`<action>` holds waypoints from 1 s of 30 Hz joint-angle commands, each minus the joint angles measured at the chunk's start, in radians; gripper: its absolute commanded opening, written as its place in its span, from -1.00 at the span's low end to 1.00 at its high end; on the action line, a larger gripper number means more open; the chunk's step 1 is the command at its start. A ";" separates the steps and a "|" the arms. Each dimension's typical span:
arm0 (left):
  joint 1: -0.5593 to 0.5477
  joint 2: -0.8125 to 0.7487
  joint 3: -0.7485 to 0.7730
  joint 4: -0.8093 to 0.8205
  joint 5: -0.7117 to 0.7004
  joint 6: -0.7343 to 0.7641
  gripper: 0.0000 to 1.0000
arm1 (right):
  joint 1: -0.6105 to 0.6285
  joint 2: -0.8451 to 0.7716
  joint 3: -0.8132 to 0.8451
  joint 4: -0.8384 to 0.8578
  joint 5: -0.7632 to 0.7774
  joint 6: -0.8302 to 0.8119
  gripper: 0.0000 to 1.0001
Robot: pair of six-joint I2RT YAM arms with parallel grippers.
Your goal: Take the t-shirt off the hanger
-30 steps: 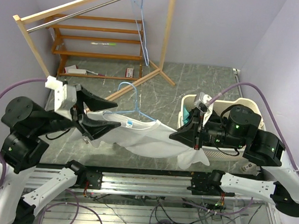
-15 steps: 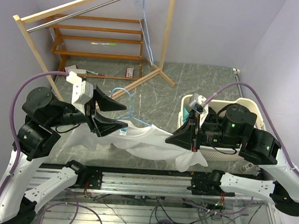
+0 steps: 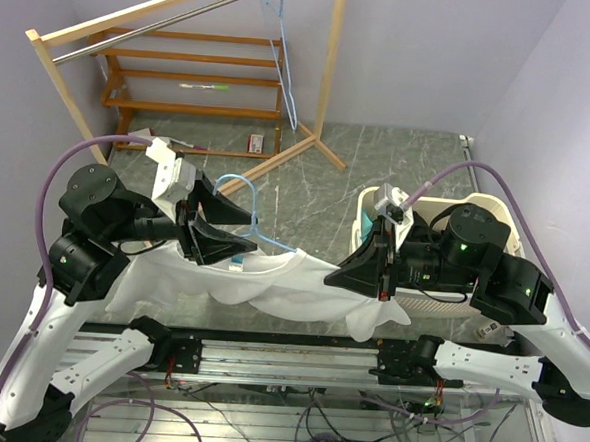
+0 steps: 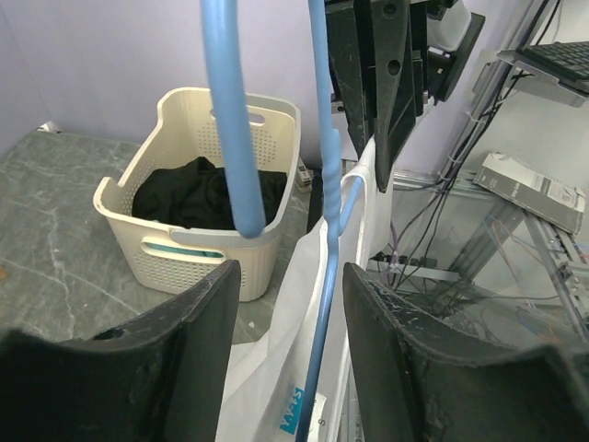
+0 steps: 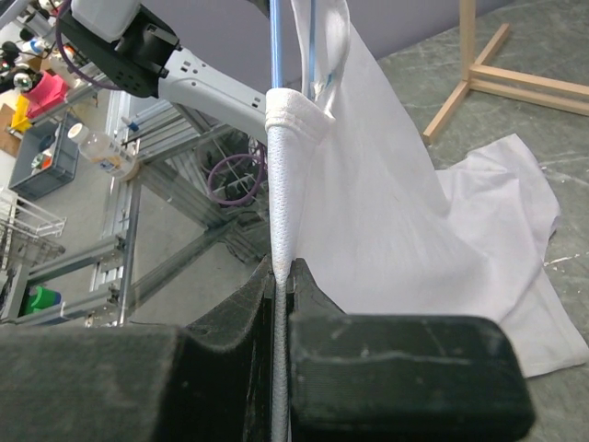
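Note:
The white t-shirt [image 3: 281, 292] hangs stretched between the two grippers, still threaded on the blue hanger [image 3: 259, 201]. My left gripper [image 3: 236, 239] is open, its jaws on either side of the hanger's wire, not touching it. In the left wrist view the gripper [image 4: 293, 273] straddles the hanger wire [image 4: 317, 368] with the t-shirt [image 4: 262, 387] behind it. My right gripper [image 3: 350, 270] is shut on a rolled edge of the t-shirt. In the right wrist view the gripper [image 5: 281, 263] pinches that edge, the t-shirt [image 5: 396, 212] spreads to the right, and the hanger [image 5: 276, 46] shows above.
A cream laundry basket [image 3: 496, 208] with dark clothes stands at the right, behind the right arm, and also shows in the left wrist view [image 4: 147, 249]. A wooden rack [image 3: 184, 74] with a metal rail stands at the back, with another blue hanger [image 3: 286, 75] on it. Small items [image 3: 260, 142] lie near its base.
My left arm has swung right and forward, bringing its open jaws around the hanger's wire. The t-shirt sags lower on the left. The right gripper has barely moved.

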 commanded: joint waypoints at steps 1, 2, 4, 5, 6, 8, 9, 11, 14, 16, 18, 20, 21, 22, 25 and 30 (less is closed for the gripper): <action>-0.004 0.013 -0.012 0.074 0.069 -0.028 0.13 | -0.003 -0.005 -0.008 0.069 -0.024 0.010 -1.00; -0.003 0.014 -0.018 0.088 0.075 -0.036 0.07 | -0.003 -0.002 -0.009 0.069 -0.024 0.007 -1.00; -0.004 0.015 -0.028 0.103 0.093 -0.044 -0.15 | -0.002 -0.001 -0.014 0.069 -0.018 0.005 -1.00; -0.004 0.015 -0.028 0.100 0.101 -0.041 -0.29 | -0.002 -0.001 -0.014 0.069 -0.015 0.003 -1.00; -0.004 0.019 -0.025 0.090 0.110 -0.034 -0.48 | -0.003 -0.001 -0.014 0.067 -0.012 0.002 -1.00; -0.003 0.021 -0.015 0.039 0.110 -0.002 -0.84 | -0.002 -0.002 -0.014 0.057 0.002 -0.003 -1.00; -0.004 0.020 -0.008 0.024 0.106 0.014 -0.86 | -0.002 -0.004 -0.015 0.054 0.008 -0.005 -1.00; -0.004 0.014 -0.008 0.005 0.109 0.022 -0.86 | -0.003 -0.009 -0.022 0.046 0.024 -0.006 -1.00; -0.004 0.001 -0.003 -0.025 0.096 0.037 -0.86 | -0.003 -0.025 -0.041 0.034 0.042 -0.007 -1.00; -0.003 -0.009 0.006 -0.051 0.073 0.050 -0.86 | -0.003 -0.042 -0.053 0.022 0.056 -0.008 -0.82; -0.003 -0.019 0.019 -0.089 0.046 0.070 -0.86 | -0.002 -0.065 -0.063 0.005 0.073 -0.009 -0.42; -0.003 -0.025 0.048 -0.142 0.022 0.101 -0.86 | -0.002 -0.092 -0.066 -0.026 0.099 -0.014 -0.14; -0.003 -0.028 0.062 -0.165 0.012 0.116 -0.86 | -0.003 -0.109 -0.064 -0.047 0.116 -0.017 -0.05; -0.002 -0.031 0.077 -0.188 0.002 0.127 -0.86 | -0.003 -0.126 -0.063 -0.067 0.139 -0.019 0.01; -0.002 -0.038 0.116 -0.243 -0.014 0.146 -0.86 | -0.002 -0.182 -0.066 -0.118 0.187 -0.016 0.17; -0.003 -0.047 0.136 -0.242 0.005 0.130 -0.86 | -0.001 -0.224 -0.097 -0.148 0.189 -0.026 0.28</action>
